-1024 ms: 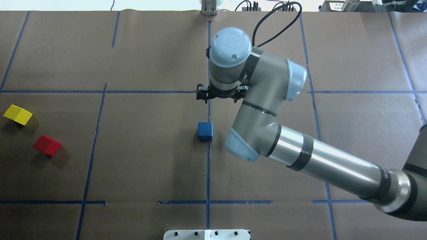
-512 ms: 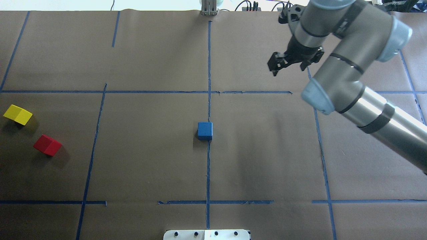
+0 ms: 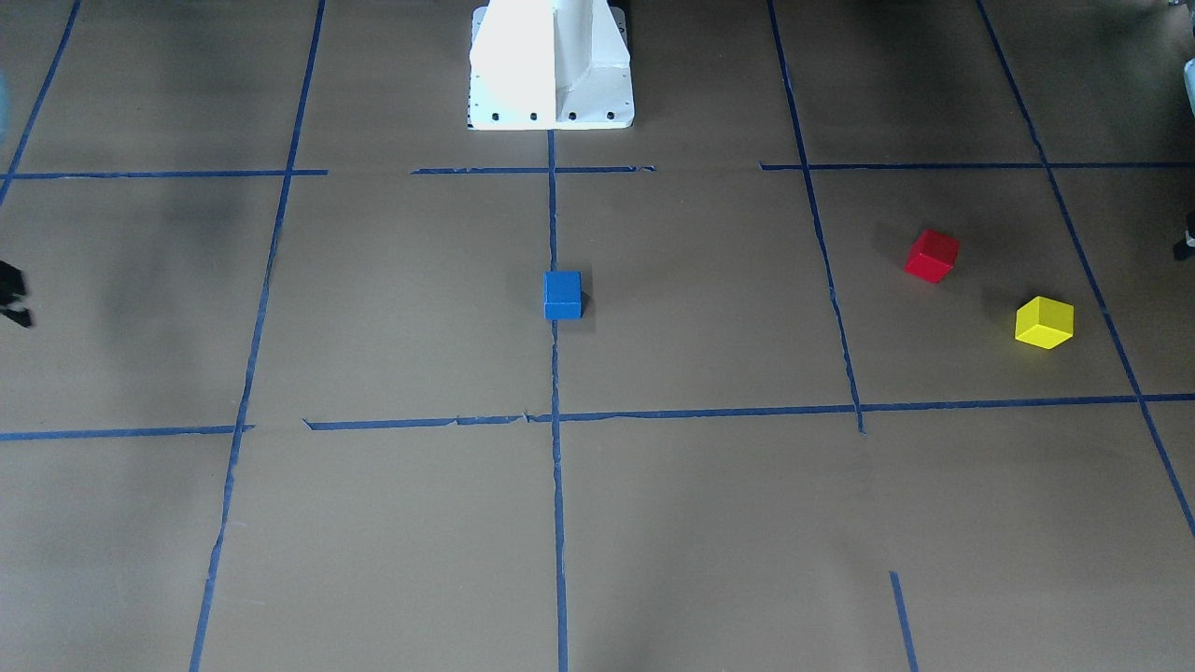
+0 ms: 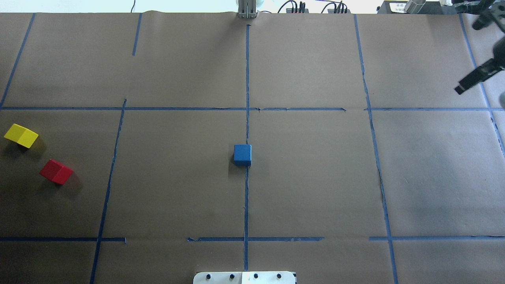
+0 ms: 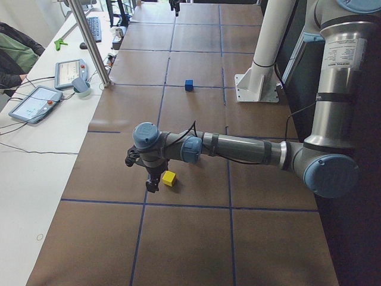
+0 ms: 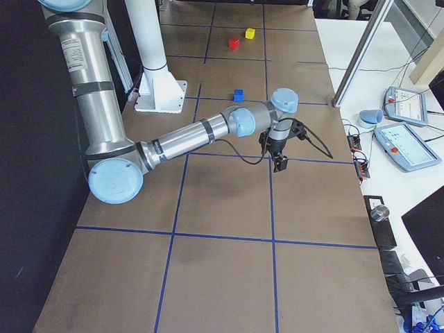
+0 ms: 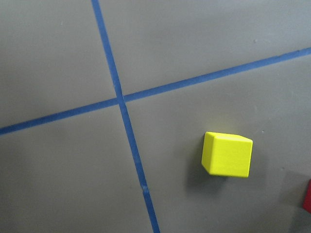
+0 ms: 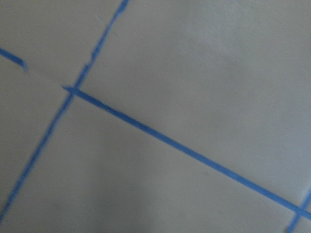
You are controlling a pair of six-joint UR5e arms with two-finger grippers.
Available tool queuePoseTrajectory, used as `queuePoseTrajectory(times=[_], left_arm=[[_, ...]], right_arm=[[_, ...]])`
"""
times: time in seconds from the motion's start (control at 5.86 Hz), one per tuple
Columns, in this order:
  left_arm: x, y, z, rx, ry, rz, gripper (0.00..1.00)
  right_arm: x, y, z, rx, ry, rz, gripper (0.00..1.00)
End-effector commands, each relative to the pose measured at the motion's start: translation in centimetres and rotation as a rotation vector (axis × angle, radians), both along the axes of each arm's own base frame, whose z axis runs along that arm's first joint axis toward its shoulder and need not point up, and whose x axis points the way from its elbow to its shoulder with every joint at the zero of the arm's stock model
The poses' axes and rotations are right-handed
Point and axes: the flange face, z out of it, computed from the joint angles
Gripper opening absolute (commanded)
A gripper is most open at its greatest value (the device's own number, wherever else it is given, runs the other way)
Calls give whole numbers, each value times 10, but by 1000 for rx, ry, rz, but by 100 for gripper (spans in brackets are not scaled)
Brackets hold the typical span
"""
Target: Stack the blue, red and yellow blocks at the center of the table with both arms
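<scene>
The blue block [image 4: 242, 154] sits alone on the table's centre line, and shows from the front too [image 3: 562, 294]. The red block [image 4: 56, 171] and the yellow block [image 4: 21, 135] lie apart at the far left. My right gripper [image 4: 468, 58] hangs at the far right edge, jaws apart and empty; it also shows in the exterior right view [image 6: 279, 158]. My left gripper [image 5: 151, 180] hovers just beside the yellow block [image 5: 169, 178]; it is open. The left wrist view shows the yellow block [image 7: 227, 154] low right and no fingers.
The robot's white base [image 3: 551, 65] stands at the near table edge. Blue tape lines [image 4: 246, 79] grid the brown paper. A metal post [image 4: 247, 10] stands at the far edge. Tablets [image 5: 36, 101] lie on the side table.
My right arm has swung from above the blue block to the far right edge of the table. The three blocks have not moved.
</scene>
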Motion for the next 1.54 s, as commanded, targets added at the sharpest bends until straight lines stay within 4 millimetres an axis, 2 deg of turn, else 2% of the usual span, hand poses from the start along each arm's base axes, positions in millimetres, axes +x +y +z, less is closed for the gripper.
queuePoseTrajectory(times=[0.0,0.17,0.34,0.51,0.85,1.37], left_arm=[[30,-2,-13,101,18,46,100],[55,7,-16,62,25,45,100],[86,28,-17,76,57,20,100],[126,56,-19,104,124,7,100],[217,84,-24,115,74,-30,100],[268,140,-35,105,66,-35,100]], right_arm=[[104,86,109,-99,18,52,100],[124,108,130,-166,21,116,99],[127,123,138,-193,18,132,99],[127,122,139,-196,17,133,100],[127,123,140,-200,17,134,100],[127,123,142,-203,17,134,100]])
